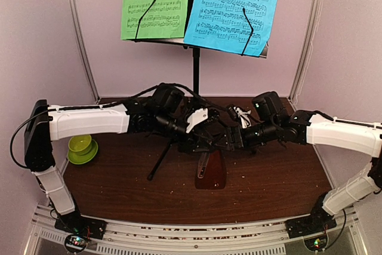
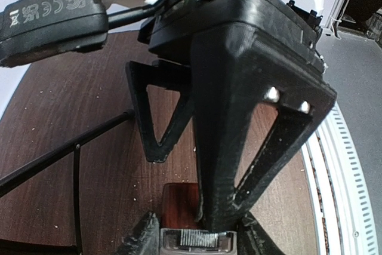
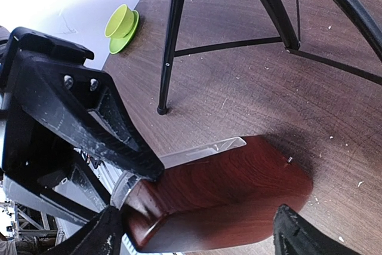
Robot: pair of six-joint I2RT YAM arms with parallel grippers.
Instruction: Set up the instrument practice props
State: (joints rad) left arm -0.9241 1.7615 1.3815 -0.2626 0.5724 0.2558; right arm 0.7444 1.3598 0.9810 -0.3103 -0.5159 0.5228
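Black tripod music stand (image 1: pixel 195 71) stands at the back centre of the dark wood table (image 1: pixel 119 177), its legs spread on the tabletop. Green sheet of printed music (image 1: pixel 155 1) is on the left of the desk and blue sheet of printed music (image 1: pixel 233 5) on the right, side by side. The blue sheet's inner edge comes close to the green one at the bottom. A thin black wire arm (image 1: pixel 145 19) crosses each sheet.

Dark red-brown pyramid metronome (image 1: pixel 212 174) stands on the table just in front of the tripod legs, near the middle. Clear cover (image 3: pixel 197 150) lies along one face of it, with its far end lifted slightly off the wood.

Both arms reach in and meet over the metronome. Left gripper (image 2: pixel 200 235): in its own wrist view the two fingertips sit tight on either side of the metronome's narrow top end, where the clear cover ends, so it reads as clamped on the metronome. In the right wrist view one left finger rests right on the cover's edge.

Right gripper (image 3: pixel 203 231): jaws are spread wide with the metronome body between them. One finger lies close against the top of the metronome. Cannot tell whether the jaws actually press on the body or just bracket it.

Lime green cup and saucer (image 1: pixel 82 147) sit at the left edge of the table, well apart from the stand and metronome. Pale specks are scattered over the tabletop.
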